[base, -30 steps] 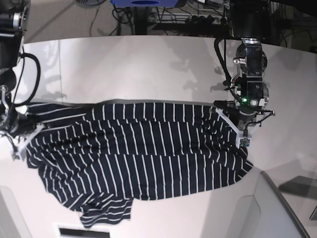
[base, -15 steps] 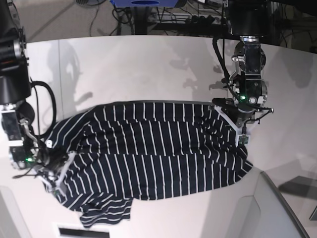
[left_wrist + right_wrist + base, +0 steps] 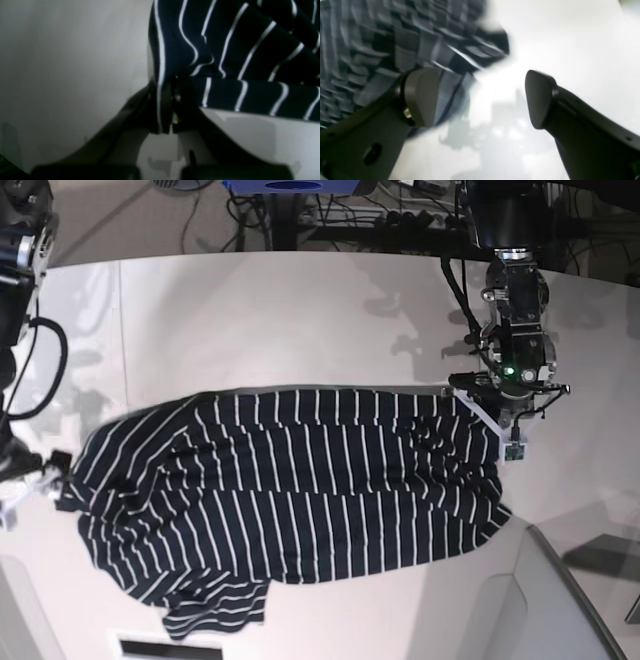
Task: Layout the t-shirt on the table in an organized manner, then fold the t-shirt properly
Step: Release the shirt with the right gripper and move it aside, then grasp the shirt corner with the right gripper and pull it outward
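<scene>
Between the wide-spread fingers of the right pincer (image 3: 480,100), only smooth white table (image 3: 570,37); dark navy white-striped t-shirt (image 3: 290,490) now released, lying just beside one finger. Left pincer (image 3: 166,107) clamped on the opposite hem, so spreading unfinished.

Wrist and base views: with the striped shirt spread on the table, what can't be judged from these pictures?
- Right wrist view: the t-shirt is smeared by motion blur; whether it touches the fingers of the open right gripper is unclear.
- Left wrist view: the left gripper is dark; how much cloth it pinches is hidden.
- Base view: the right gripper sits at the frame's left edge, mostly cut off; the t-shirt's underlayers are covered by its own folds.
</scene>
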Controlling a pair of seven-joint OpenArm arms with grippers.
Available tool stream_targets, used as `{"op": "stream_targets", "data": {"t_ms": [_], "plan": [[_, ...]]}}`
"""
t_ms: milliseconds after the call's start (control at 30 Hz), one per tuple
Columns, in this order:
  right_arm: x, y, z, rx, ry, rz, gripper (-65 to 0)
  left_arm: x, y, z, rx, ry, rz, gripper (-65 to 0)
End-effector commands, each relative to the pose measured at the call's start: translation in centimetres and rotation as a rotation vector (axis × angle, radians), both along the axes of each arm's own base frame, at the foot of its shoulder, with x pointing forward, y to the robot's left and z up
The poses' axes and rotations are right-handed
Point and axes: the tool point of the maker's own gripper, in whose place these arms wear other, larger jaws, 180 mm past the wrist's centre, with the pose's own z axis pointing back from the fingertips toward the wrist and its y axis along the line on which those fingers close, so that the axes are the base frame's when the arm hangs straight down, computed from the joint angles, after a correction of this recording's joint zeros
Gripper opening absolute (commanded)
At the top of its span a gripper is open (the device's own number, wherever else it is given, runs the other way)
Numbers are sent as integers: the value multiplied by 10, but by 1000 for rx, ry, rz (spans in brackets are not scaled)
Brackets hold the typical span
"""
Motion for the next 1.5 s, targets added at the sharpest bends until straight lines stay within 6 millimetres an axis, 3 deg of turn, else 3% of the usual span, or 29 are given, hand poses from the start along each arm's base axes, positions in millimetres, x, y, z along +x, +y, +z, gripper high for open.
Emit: {"op": "stream_targets", "data": {"t_ms": [0,133,433,500,700,733,967,1133,1300,1467], "plan": [[13,8,5,33,-33,14,-141,7,3,10,11,-41,-1,-650],[2,19,-25,96,-3,49,-141,7,2,9,11,-39,-4,-650],[-2,33,-37,137,5,86,-161,-2,3,4,13,-21,-3,-650],[-2,36,-38,141,8,92,-242,-3,3,3,14,-19,-4,-650],[-4,38,-40,144,14,92,-614,-5,3,2,13,-15,-4,-650],[-8,38,-43,143,22,93,-650,-5,3,2,13,-15,-4,-650],[-31,37,-54,136,112,106,-648,-2,3,3,13,-21,-3,-650],[-48,34,-42,65,89,121,-648,0,3,4,13,-24,-3,-650],[-75,24,-42,19,156,47,-648,1,3,5,13,-26,-3,-650],[-92,16,-24,-30,162,-51,-648,1,3,5,13,-26,-3,-650]]}}
